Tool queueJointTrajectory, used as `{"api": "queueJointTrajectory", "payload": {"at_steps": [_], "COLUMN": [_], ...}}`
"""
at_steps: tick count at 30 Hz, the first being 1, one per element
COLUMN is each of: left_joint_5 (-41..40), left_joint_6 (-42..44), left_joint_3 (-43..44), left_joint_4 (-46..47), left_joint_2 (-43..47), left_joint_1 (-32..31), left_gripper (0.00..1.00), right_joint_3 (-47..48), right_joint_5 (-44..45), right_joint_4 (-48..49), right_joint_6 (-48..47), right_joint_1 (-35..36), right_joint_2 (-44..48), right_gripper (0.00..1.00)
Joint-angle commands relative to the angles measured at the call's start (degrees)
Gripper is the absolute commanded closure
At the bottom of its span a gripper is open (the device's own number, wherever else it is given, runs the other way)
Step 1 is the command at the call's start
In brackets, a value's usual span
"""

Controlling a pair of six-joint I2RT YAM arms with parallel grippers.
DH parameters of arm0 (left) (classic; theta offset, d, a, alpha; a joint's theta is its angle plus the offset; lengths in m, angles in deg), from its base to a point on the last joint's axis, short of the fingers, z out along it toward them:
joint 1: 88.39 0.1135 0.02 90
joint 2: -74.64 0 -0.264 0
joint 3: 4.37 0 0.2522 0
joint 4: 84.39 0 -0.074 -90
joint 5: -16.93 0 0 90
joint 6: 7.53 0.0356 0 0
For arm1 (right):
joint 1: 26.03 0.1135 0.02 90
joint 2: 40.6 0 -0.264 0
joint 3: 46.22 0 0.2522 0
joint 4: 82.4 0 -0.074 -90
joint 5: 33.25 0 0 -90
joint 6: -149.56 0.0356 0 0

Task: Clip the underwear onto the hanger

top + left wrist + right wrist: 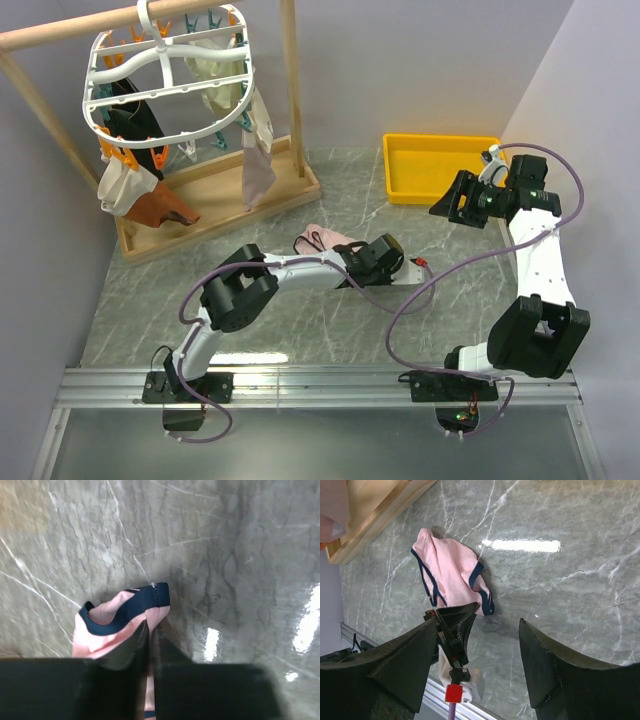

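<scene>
Left claw (152,635) – nearest the lens in its own wrist view – stood with fingers drawn almost together, pink fabric pinched between them: judged closed on the underwear (107,625). The garment lay on the tabletop (225,555), its bulk ahead of and left of that claw's tips, with the navy-trimmed edge just beyond them. In the right wrist view its long axis ran roughly across the left claw's reach.

The right claw (477,625) was open and held nothing. It hung well apart from the garment, so the left arm was plainly nearer.

The hanger (170,80) hung well beyond the left claw, carrying cream and dark garments on its pins. The yellow tray (440,139) – just beside the right claw – showed no contents.
</scene>
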Motion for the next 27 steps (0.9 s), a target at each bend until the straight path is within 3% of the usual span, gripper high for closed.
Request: {"api": "queueJointTrajectory", "payload": {"at_steps": [1,7,16,27], "left_joint_5": [-0.54,11.83,15.72,20.29], "left_joint_6": [-1.04,-9.91,-14.4,-20.11], "left_joint_3": [2.18,8.84,10.62,21.16], "left_joint_4": [0.72,-12.63,-20.29,-31.8], "left_joint_2": [5.34,15.37,26.18,21.8], "left_joint_1": [-0.32,2.58,4.07,7.41], "left_gripper": [0.99,1.0,1.0,1.0], "right_joint_3": [-0.19,0.43,-1.94,-5.2], "right_joint_5": [-0.78,-1.57,-4.99,-9.82], "right_joint_4": [0.85,-0.3,-1.52,-8.03], "right_joint_6": [-0.71,-3.43,-12.48,-22.67], "right_joint_1": [-0.84,-2.33,-2.42,-2.33], "right_joint_2": [1.85,1.24,0.53,-2.36], "right_gripper": [0.27,0.26,0.28,0.34]}}
